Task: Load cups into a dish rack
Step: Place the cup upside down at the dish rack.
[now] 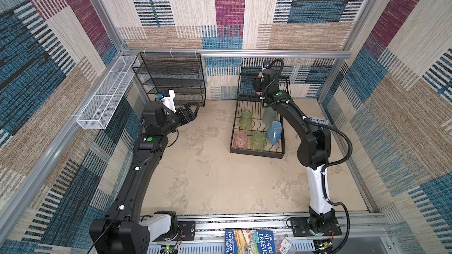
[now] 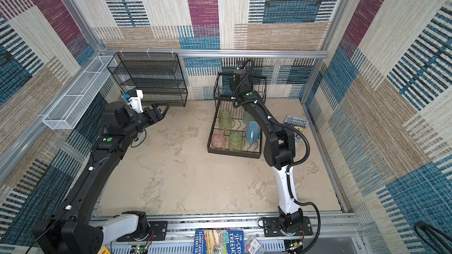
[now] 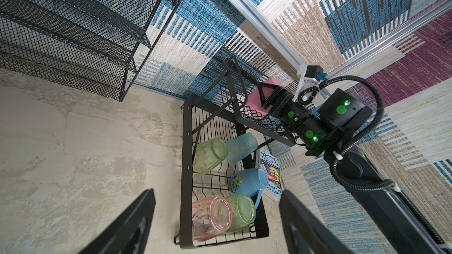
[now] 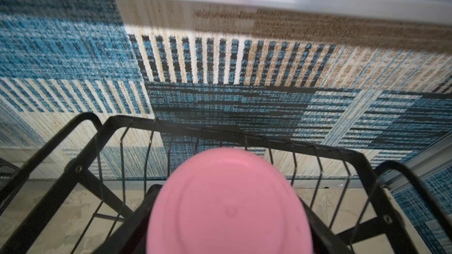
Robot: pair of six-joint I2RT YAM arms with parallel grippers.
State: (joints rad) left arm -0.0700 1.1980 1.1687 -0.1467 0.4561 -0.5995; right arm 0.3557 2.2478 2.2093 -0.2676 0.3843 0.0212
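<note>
Where print is legible, side book (image 2: 296, 124), just right of rack (image 1: 256, 153), reads "THE 143-STOREY TREEHOUSE", w/ "GRIFFITHS" & "DENTON" lower down. Front book (image 1: 249, 240) at the rail reads "THE 91-STOREY TREEHOUSE", "ANDY GRIFFITHS". R gripper (image 3: 266, 97) has its jaws opening around pink cup (image 4: 227, 204), base toward its wrist cam, over upper basket (image 4: 318, 147). L gripper (image 1: 194, 111) has its jaws spread wide, near mesh shelf (image 1: 171, 79). Lower tray holds peach cup (image 1: 241, 140), near green cup (image 1: 258, 140), mug (image 1: 275, 133), far green cup (image 1: 245, 119) & teal cup (image 1: 269, 116).
</note>
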